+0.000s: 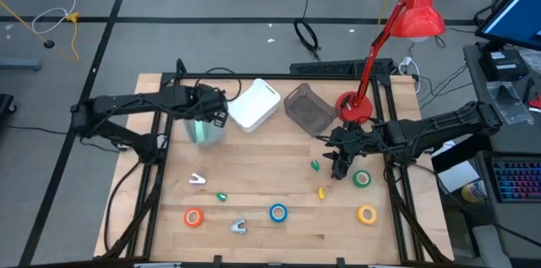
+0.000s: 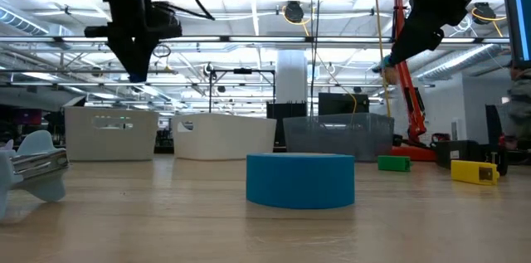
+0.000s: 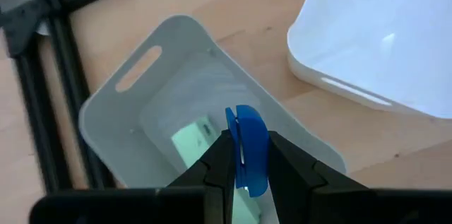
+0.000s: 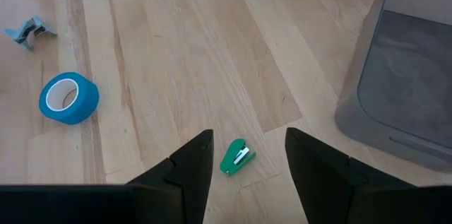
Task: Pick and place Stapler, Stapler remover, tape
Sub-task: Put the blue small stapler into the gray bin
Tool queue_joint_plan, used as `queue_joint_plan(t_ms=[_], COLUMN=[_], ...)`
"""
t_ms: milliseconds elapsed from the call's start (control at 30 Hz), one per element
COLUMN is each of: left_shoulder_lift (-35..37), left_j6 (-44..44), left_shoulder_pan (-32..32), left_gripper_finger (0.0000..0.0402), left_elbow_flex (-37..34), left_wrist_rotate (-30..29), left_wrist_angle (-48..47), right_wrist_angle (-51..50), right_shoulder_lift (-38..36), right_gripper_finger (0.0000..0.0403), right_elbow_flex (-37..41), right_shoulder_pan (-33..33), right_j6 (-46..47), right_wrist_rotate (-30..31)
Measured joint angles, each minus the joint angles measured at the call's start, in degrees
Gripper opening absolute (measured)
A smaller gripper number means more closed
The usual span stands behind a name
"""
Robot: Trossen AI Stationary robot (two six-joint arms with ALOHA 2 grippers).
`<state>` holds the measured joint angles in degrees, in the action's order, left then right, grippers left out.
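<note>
My left gripper [image 3: 247, 146] hangs over a light grey bin [image 3: 106, 104] at the table's far left, shut on a small blue stapler [image 3: 248, 125]. A pale green item [image 3: 191, 143] lies on the bin's floor. My right gripper [image 4: 247, 160] stands open above a green stapler [image 4: 236, 157] lying on the right half of the table. On the near half lie an orange tape [image 1: 193, 216], a blue tape [image 1: 278, 212], a yellow tape [image 1: 367, 214] and a green tape [image 1: 363, 178]. A white stapler remover [image 1: 197, 179] and a grey-blue one [image 1: 238, 226] lie flat there too. My left gripper pinches the blue stapler by its two flat sides [image 3: 256, 171] between its two fingers. The fingers slant steeply down from above. The stapler's rounded end sticks out past the fingertips, lifted clear above the bin's opening.
A white bin [image 1: 254, 105] and a dark grey bin [image 1: 308, 107] stand at the far middle, with a red desk lamp [image 1: 353, 107] to their right. Another green stapler [image 1: 221, 196] and a yellow stapler [image 1: 321, 192] lie on the wood.
</note>
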<state>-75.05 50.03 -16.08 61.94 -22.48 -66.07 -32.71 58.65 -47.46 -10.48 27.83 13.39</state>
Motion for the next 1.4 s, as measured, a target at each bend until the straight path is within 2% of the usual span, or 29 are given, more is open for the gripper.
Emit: queue_joint_plan(t_ms=[133,333,633,933,1200,1400], left_shoulder_lift=[-0.04,-0.07,-0.07,-0.09,-5.02,-5.25], left_j6=[1.13,1.57,2.18,1.16,0.66,1.28], left_shoulder_pan=[-2.2,-3.0,-3.53,-5.35,-5.42,-5.43], left_gripper_finger=[0.0067,0.0067,0.0067,0.0067,0.0067,0.0067], left_elbow_flex=[-3.52,-11.38,-17.67,-18.61,-18.64,-18.63], left_wrist_rotate=[3.12,9.13,10.04,10.08,11.45,11.5], left_wrist_angle=[0.99,11.08,16.45,19.07,21.39,24.7], right_wrist_angle=[-0.06,-0.08,-0.06,0.35,0.35,0.36], right_shoulder_lift=[0.0,0.0,0.0,0.0,0.0,0.0], right_gripper_finger=[0.0169,0.0169,0.0169,0.0169,0.0169,0.0169], right_elbow_flex=[0.0,0.0,0.0,0.0,0.0,0.0], right_shoulder_pan=[0.0,-0.01,0.0,-0.01,0.0,0.0], right_j6=[0.0,-0.01,0.03,0.03,0.14,0.62], right_wrist_rotate=[0.0,0.0,0.0,0.0,0.02,0.02])
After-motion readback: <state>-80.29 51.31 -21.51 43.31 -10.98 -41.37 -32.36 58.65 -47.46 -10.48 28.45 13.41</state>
